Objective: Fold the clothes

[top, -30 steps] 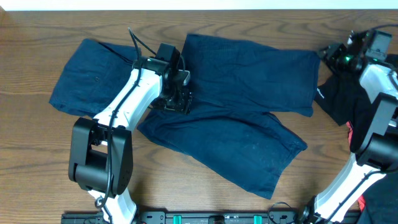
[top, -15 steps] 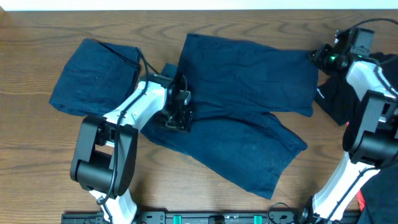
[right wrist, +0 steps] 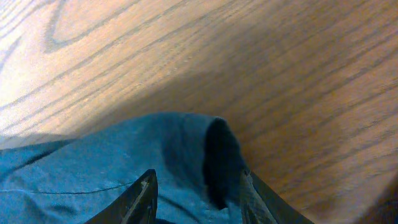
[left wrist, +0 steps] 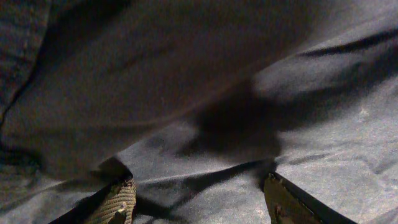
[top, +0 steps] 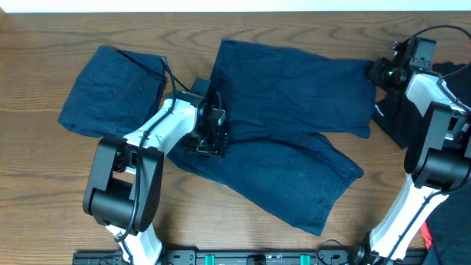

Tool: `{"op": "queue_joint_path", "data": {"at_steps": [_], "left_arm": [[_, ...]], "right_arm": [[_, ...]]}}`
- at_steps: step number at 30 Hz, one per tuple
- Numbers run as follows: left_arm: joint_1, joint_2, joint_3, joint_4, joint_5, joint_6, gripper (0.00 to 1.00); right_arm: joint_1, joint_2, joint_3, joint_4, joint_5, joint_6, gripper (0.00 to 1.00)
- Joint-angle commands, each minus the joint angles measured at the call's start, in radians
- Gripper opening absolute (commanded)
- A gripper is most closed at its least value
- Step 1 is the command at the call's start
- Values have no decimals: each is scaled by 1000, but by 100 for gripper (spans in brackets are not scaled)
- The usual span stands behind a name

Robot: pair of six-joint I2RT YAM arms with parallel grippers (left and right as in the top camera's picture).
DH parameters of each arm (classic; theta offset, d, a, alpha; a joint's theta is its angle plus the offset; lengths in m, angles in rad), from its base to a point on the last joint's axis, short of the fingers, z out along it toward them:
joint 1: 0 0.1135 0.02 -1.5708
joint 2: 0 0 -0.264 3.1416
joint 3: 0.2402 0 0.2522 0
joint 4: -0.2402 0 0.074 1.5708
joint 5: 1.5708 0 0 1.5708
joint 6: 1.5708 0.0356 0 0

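Nearest the arm bases, one leg of the spread shorts (top: 294, 177) slants toward the front right of the table (top: 44, 184). The other leg lies flat farther back and reaches to the right. Where the two legs meet, the left gripper (top: 209, 137) is down on the cloth. From overhead its jaws are lost under the wrist. The left wrist camera shows what that view hides: its two fingers (left wrist: 118, 202) stand wide apart with wrinkled navy cloth lying loose between them, nothing pinched.

Left of that arm and farther back lies a second pair, the folded shorts (top: 110, 92), in a squarish bundle close beside the spread pair.

At the far right, the right gripper (top: 379, 71) sits at the outer end of the back leg, next to a black garment (top: 397, 114). The right wrist camera alone shows the detail there. The leg's corner is curled up off the wood and the fingers (right wrist: 142, 194) stand parted on either side of it. They seem not to be squeezing the corner, though whether they touch it is hard to tell.
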Motion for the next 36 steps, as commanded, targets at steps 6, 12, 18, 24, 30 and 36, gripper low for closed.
{"op": "queue_joint_path", "data": {"at_steps": [6, 12, 18, 24, 30, 36], "left_arm": [[0, 2, -5, 4, 5, -11, 68], [0, 2, -5, 2, 5, -11, 69], [0, 2, -5, 2, 5, -11, 68], [0, 2, -5, 2, 5, -11, 68], [0, 2, -5, 5, 5, -11, 69], [0, 2, -5, 6, 5, -11, 69]], "right_arm": [[-24, 11, 13, 18, -95, -43, 40], [17, 21, 13, 38, -90, -43, 32], [15, 21, 13, 56, -87, -39, 1], [-32, 21, 52, 120, -232, 84, 1], [-85, 21, 82, 257, -340, 298, 1], [-92, 21, 82, 285, -275, 351, 1]]}}
